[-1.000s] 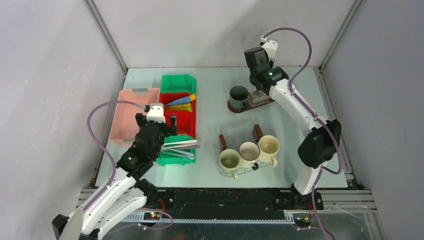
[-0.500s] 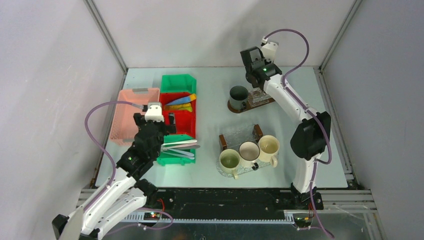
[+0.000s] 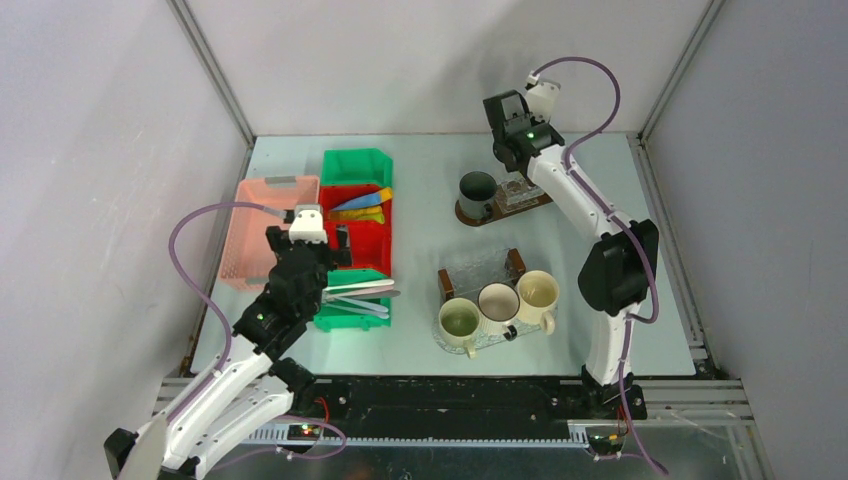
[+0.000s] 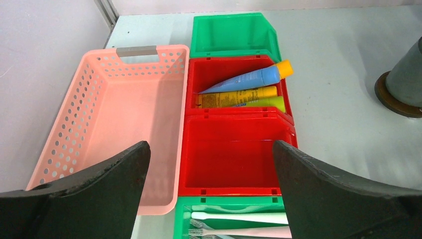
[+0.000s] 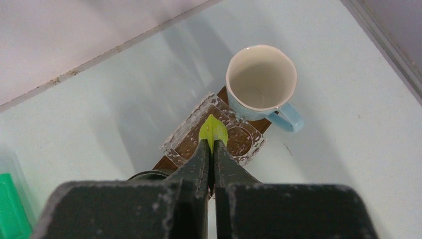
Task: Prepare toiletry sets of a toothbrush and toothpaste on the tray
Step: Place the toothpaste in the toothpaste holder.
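holding a green toothpaste tube (image 5: 213,130) over the glass tray (image 5: 183,140)
right end effector (image 5: 212,145) pinches it beside the pale blue mug (image 5: 261,82); released here it'd likely miss. left end effector (image 4: 210,147) spread wide.

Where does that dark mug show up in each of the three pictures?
Top external: the dark mug is at upper middle, standing on the brown tray.
Left wrist: cut off at the right edge.
Right wrist: only a sliver of its rim, at the bottom, left of centre.
Shared landmark: the brown tray under it.
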`<state>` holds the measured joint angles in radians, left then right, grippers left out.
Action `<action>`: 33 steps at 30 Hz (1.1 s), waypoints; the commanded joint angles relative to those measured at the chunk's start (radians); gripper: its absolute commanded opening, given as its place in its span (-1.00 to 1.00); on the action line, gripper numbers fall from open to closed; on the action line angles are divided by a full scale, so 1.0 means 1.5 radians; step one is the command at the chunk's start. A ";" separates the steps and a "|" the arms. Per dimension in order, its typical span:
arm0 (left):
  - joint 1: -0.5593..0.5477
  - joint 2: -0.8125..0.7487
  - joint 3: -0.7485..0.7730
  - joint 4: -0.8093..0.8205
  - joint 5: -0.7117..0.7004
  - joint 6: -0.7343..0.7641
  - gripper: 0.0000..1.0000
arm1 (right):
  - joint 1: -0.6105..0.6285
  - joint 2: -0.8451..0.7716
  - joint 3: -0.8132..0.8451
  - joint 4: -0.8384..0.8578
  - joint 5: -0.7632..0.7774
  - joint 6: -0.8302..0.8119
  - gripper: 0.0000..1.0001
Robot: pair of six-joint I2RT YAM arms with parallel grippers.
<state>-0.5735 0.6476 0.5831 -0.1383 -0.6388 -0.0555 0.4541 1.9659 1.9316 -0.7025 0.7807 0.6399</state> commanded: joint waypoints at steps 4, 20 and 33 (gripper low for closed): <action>0.001 0.001 -0.009 0.029 -0.018 -0.008 0.99 | 0.005 -0.013 0.047 0.021 0.032 -0.009 -1.00; 0.001 0.000 -0.010 0.032 -0.022 -0.005 0.99 | -0.006 0.029 0.047 0.020 0.020 0.021 -1.00; 0.001 0.002 -0.011 0.034 -0.022 -0.004 0.99 | -0.017 0.069 0.046 0.034 0.018 0.044 -1.00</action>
<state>-0.5735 0.6479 0.5831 -0.1360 -0.6514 -0.0544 0.4351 2.0583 1.9549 -0.6933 0.7738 0.6754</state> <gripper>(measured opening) 0.996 0.021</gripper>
